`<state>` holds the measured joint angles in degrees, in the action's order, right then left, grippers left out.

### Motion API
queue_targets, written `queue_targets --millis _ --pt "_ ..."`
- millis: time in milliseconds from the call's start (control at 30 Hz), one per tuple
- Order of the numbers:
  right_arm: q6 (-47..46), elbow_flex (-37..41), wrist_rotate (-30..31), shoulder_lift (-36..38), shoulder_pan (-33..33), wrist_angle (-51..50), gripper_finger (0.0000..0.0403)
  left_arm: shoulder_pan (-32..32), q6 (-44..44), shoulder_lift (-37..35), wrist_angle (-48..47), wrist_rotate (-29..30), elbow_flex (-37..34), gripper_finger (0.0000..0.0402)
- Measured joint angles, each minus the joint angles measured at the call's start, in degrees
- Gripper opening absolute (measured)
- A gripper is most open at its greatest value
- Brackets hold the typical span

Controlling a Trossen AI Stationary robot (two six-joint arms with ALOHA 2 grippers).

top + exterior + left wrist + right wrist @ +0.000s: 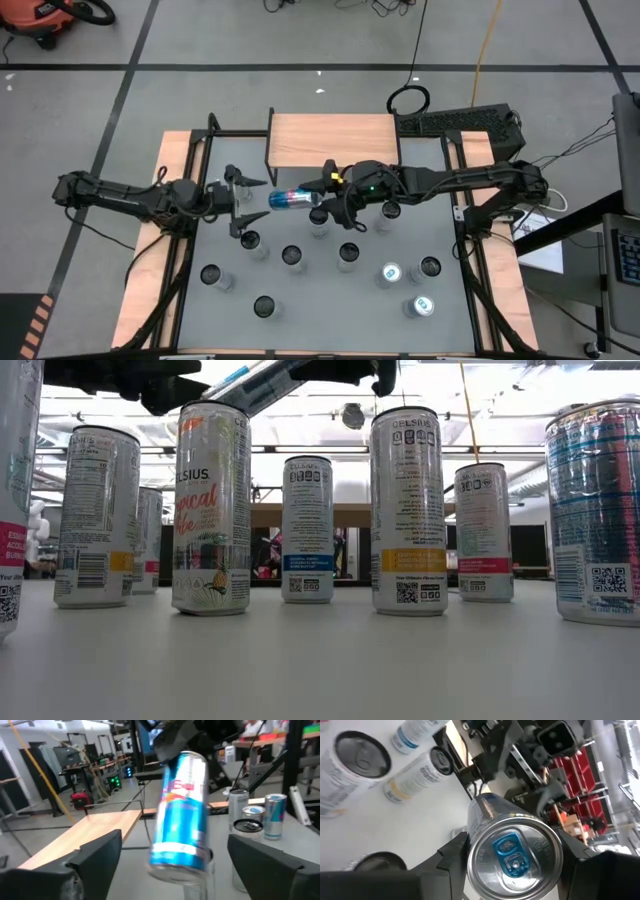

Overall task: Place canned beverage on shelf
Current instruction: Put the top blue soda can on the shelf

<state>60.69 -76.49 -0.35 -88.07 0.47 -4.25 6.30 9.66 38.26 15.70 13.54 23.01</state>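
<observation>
We see the right gripper holding the blue canned beverage clear of the worktop, its jaws clamped on the top end of the can. In the right wrist view the can's silver lid and blue tab fill the space between the two dark fingers, which press against its sides. The can lies roughly level, its base end reaching out past the jaws toward the left gripper.

The left gripper's jaws stand wide apart, with nothing between them yet; the can's base sits just in front of their gap, and in the left wrist view the can hangs tilted ahead of the spread fingers.

The shelf lies just beyond both sets of jaws, its light wood top bare. Below the jaws, other cans stand upright and scattered over the worktop, including two with pale blue tops further out on the right gripper's side.
</observation>
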Motion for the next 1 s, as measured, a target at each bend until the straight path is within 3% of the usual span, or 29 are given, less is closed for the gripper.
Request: queue_targets --millis 300,633,1000 --pt "3.0 0.0 0.0 0.0 0.0 0.5 0.0162 0.0 -0.2 6.7 0.2 -4.5 2.6 0.0393" --pt "6.2 0.0 -4.7 0.0 0.0 3.9 0.0162 0.0 -3.4 9.5 0.5 -1.5 2.7 0.039" --pt "5.3 0.0 -4.7 0.0 0.0 2.2 0.0162 0.1 -6.3 9.5 3.2 -4.6 2.7 0.0296"
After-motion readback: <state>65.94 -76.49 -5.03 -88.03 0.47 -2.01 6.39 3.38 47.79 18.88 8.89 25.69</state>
